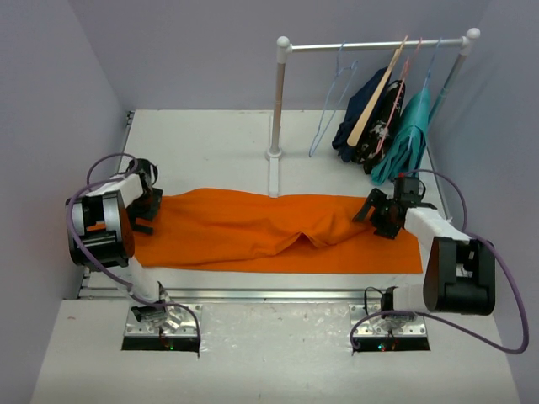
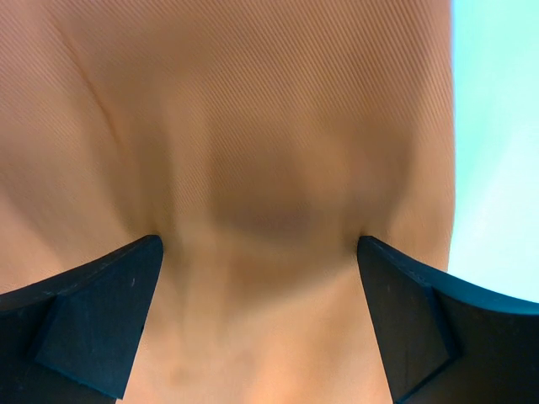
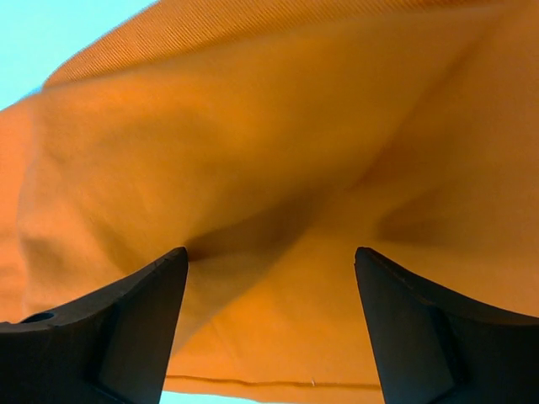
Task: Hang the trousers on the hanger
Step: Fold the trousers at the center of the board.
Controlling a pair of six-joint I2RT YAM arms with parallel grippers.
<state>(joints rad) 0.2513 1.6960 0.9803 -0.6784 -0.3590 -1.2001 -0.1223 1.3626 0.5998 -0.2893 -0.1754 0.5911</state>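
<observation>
Atop orange trousers [image 1: 253,231], left claw [image 1: 147,210], right claw [image 1: 377,219]

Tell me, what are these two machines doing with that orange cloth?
Two robot arms are at work on a pair of orange trousers spread out on the table. The left gripper sits at one end and the right gripper at the other, both open and pressed against the cloth. The pale blue hanger hangs bare on the rail behind.
</observation>
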